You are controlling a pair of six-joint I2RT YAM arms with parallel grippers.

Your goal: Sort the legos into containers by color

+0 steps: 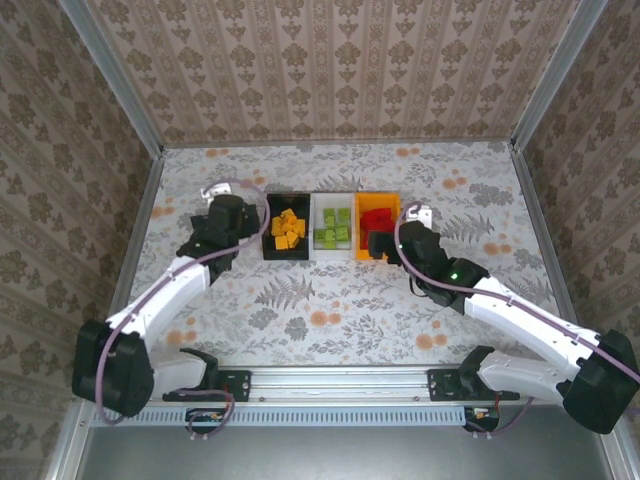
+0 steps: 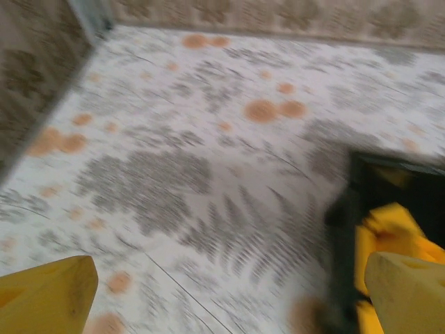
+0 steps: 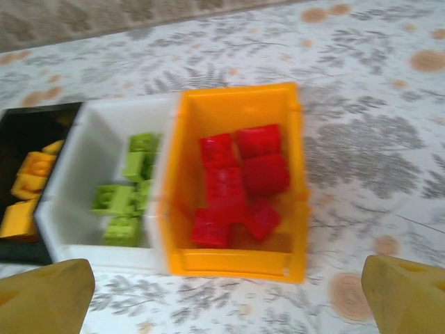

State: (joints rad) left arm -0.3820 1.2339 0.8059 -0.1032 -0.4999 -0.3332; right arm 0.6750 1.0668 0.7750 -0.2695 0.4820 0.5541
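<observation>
Three containers stand side by side mid-table. The black bin (image 1: 267, 225) holds orange-yellow legos (image 1: 288, 230), the white bin (image 1: 313, 230) holds green legos (image 1: 334, 232), and the orange bin (image 1: 380, 199) holds red legos (image 1: 376, 218). In the right wrist view the orange bin (image 3: 229, 111) with its red legos (image 3: 240, 177) lies just ahead of my right gripper (image 3: 229, 299), which is open and empty. My left gripper (image 2: 229, 299) is open and empty too, over bare table left of the black bin (image 2: 348, 229). That view is blurred.
Patterned walls close in the table at the back and on both sides. In the right wrist view the white bin (image 3: 104, 125) and black bin (image 3: 35, 118) sit left of the orange one. Patterned tabletop (image 1: 330, 310) stretches between the bins and the arm bases.
</observation>
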